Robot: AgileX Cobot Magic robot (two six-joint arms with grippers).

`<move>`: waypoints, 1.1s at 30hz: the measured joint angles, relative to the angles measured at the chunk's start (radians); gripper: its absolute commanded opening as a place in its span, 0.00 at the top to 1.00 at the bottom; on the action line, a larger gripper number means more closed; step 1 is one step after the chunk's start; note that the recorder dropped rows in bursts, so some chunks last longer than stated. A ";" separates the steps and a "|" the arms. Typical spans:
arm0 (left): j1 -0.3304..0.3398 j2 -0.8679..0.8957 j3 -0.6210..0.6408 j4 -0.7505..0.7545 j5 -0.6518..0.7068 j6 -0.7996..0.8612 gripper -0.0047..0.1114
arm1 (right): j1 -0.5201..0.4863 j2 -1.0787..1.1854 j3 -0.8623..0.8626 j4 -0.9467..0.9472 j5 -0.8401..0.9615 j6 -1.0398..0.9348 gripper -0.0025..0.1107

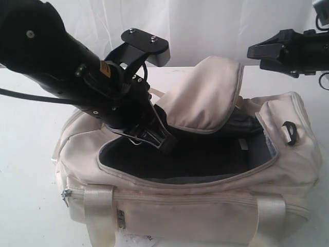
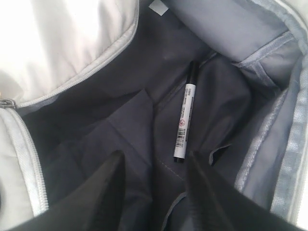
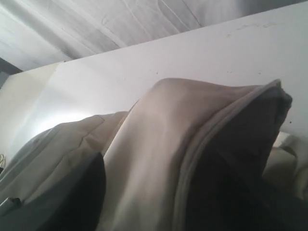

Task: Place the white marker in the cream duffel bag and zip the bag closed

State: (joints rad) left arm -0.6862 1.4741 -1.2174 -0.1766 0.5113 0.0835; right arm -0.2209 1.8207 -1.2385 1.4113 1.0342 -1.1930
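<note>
The cream duffel bag [image 1: 195, 206] lies open on the table, its top flap [image 1: 205, 95] standing up. The white marker [image 2: 184, 118] lies loose on the dark grey lining [image 2: 96, 125] at the bottom of the bag; the exterior view does not show it. My left gripper [image 1: 163, 141] reaches down into the opening. It is open and holds nothing, with the marker's end just past its fingertips [image 2: 113, 168]. My right gripper [image 1: 255, 55] hangs open in the air just right of the flap's top edge. One dark finger [image 3: 67, 197] shows beside the flap [image 3: 159, 154].
The bag rests on a white table [image 1: 25, 154] before a white curtain [image 1: 205, 25]. A zipper pull [image 1: 66, 195] hangs at the bag's left end and a black plastic loop [image 1: 290, 131] sits on its right end. Webbing straps [image 1: 97, 206] cross the front.
</note>
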 measured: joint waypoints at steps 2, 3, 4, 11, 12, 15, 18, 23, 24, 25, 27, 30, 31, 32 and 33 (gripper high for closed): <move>0.000 0.000 0.000 0.000 0.000 0.000 0.57 | 0.018 0.021 -0.008 -0.004 0.000 0.000 0.45; 0.000 0.000 0.000 0.000 0.000 0.000 0.57 | 0.023 0.029 -0.008 -0.007 0.000 0.000 0.45; 0.000 0.000 0.000 0.000 0.000 0.000 0.57 | 0.026 0.036 -0.008 -0.013 -0.002 0.000 0.45; 0.000 0.000 0.000 0.000 -0.005 0.000 0.57 | 0.034 0.079 -0.008 -0.031 -0.013 -0.002 0.45; 0.000 0.000 0.000 0.000 -0.012 0.000 0.57 | 0.038 0.085 -0.008 -0.031 -0.013 -0.002 0.45; 0.000 0.000 0.000 0.002 -0.023 0.000 0.58 | 0.053 0.102 -0.018 -0.031 -0.019 -0.003 0.45; 0.000 0.000 0.000 0.002 -0.028 0.000 0.61 | 0.077 0.119 -0.036 -0.031 -0.026 -0.003 0.45; 0.000 0.000 0.000 0.002 -0.028 0.000 0.65 | 0.104 0.139 -0.061 -0.028 -0.029 -0.014 0.64; 0.000 0.000 0.000 0.002 -0.028 0.000 0.65 | 0.104 0.141 -0.063 -0.028 -0.029 -0.016 0.71; 0.000 0.000 0.000 0.002 -0.028 0.000 0.65 | 0.105 0.141 -0.064 -0.026 -0.029 -0.019 0.79; 0.000 0.000 0.000 0.002 -0.028 0.000 0.65 | 0.105 0.141 -0.064 -0.020 -0.027 -0.021 0.91; 0.000 0.000 0.000 0.004 -0.028 0.000 0.65 | 0.105 0.132 -0.064 -0.004 0.011 -0.021 0.98; 0.000 -0.002 0.000 0.004 -0.028 0.000 0.65 | 0.105 0.124 -0.064 0.001 0.026 -0.021 0.98; 0.000 -0.001 0.000 0.005 -0.028 0.000 0.65 | 0.105 0.112 -0.064 0.009 0.049 -0.021 0.98; 0.000 -0.005 0.000 0.005 -0.028 0.000 0.65 | 0.105 0.097 -0.064 0.014 0.070 -0.021 0.98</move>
State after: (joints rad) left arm -0.6862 1.4686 -1.2174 -0.1721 0.4831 0.0835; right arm -0.1156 1.9177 -1.3027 1.4249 1.1046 -1.2139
